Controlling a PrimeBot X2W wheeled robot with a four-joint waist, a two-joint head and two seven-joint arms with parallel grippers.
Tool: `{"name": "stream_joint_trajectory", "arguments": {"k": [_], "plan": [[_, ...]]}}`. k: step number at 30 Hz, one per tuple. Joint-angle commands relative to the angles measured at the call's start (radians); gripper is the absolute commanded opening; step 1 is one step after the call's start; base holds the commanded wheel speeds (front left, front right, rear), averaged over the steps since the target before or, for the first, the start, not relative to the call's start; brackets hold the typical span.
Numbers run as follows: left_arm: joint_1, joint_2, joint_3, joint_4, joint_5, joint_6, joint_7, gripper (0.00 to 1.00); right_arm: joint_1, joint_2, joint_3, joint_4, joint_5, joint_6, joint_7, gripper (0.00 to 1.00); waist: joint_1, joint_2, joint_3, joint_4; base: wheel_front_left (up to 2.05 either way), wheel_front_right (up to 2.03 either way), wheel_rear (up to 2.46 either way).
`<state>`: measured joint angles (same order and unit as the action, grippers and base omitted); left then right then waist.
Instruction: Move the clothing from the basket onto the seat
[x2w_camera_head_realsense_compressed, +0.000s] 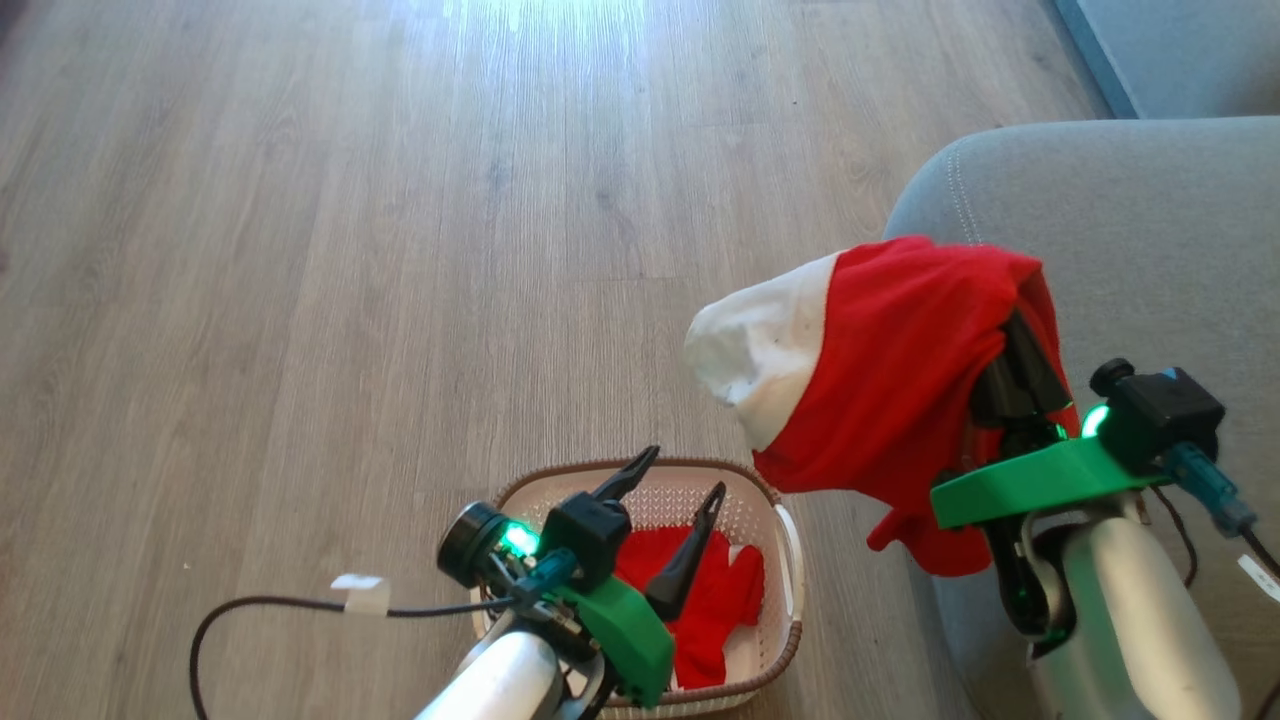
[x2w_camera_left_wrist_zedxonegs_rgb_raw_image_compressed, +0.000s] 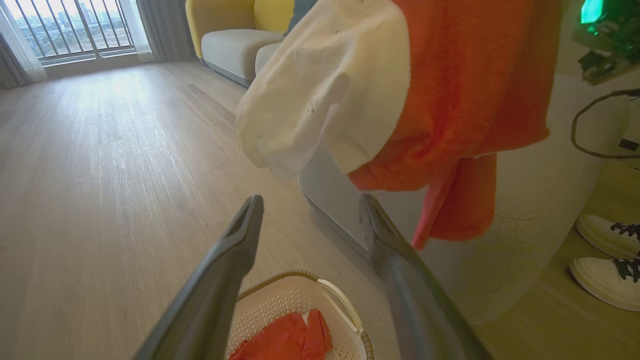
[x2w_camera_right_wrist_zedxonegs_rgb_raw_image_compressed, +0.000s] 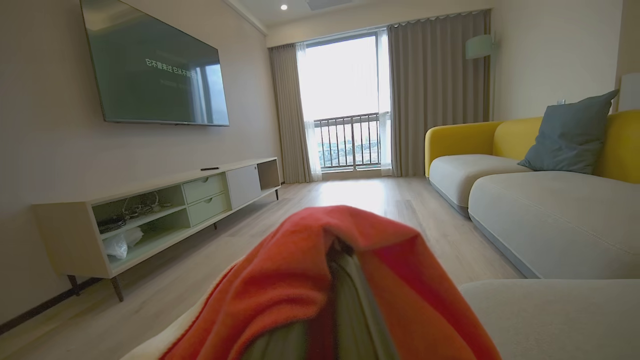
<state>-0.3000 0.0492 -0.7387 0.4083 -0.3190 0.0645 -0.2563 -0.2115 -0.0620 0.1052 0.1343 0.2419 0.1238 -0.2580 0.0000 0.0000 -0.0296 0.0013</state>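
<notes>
Clothing is split: one bright red soft garment (x2w_camera_head_realsense_compressed: 715, 600) lies in the oval cream perforated plastic basket (x2w_camera_head_realsense_compressed: 745, 515), below the left gripper (x2w_camera_head_realsense_compressed: 688, 470), whose fingers are spread apart. The right gripper (x2w_camera_head_realsense_compressed: 1015, 350) clamps the red-and-white fabric garment (x2w_camera_head_realsense_compressed: 880, 370) over the rounded edge of the grey upholstered seat (x2w_camera_head_realsense_compressed: 1130, 230). Bare wood-plank floor (x2w_camera_head_realsense_compressed: 400, 250) lies beyond.

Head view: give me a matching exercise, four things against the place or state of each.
1. raised red garment
2. other red garment
3. left end effector
4. right end effector

A. lying in the basket
B. open, empty, over the basket
C. shut on red cloth
D. hanging in the air by the grey seat

Pairs: 1-D, 2-A, 3-B, 4-C
</notes>
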Motion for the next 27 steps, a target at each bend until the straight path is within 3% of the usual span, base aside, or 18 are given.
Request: {"name": "stream_joint_trajectory", "arguments": {"k": [1,15,27], "plan": [[-0.006,0.001,0.051,-0.033,0.013,-0.008,-0.006,1.00,-0.019,0.012,0.004,-0.044,-0.014,0.007,-0.004,0.00,0.0000,0.0000,-0.003,-0.002,0.00,0.00,0.00],[0.092,0.001,0.128,-0.113,0.097,-0.128,-0.006,1.00,0.052,0.012,-0.095,-0.079,-0.020,0.007,-0.004,0.00,0.0000,0.0000,-0.016,-0.022,0.00,0.00,0.00],[0.147,0.001,0.147,-0.148,0.125,-0.159,-0.006,1.00,0.099,0.012,-0.153,-0.068,0.003,0.007,-0.004,0.00,0.0000,0.0000,-0.012,-0.031,0.00,0.00,0.00]]}}
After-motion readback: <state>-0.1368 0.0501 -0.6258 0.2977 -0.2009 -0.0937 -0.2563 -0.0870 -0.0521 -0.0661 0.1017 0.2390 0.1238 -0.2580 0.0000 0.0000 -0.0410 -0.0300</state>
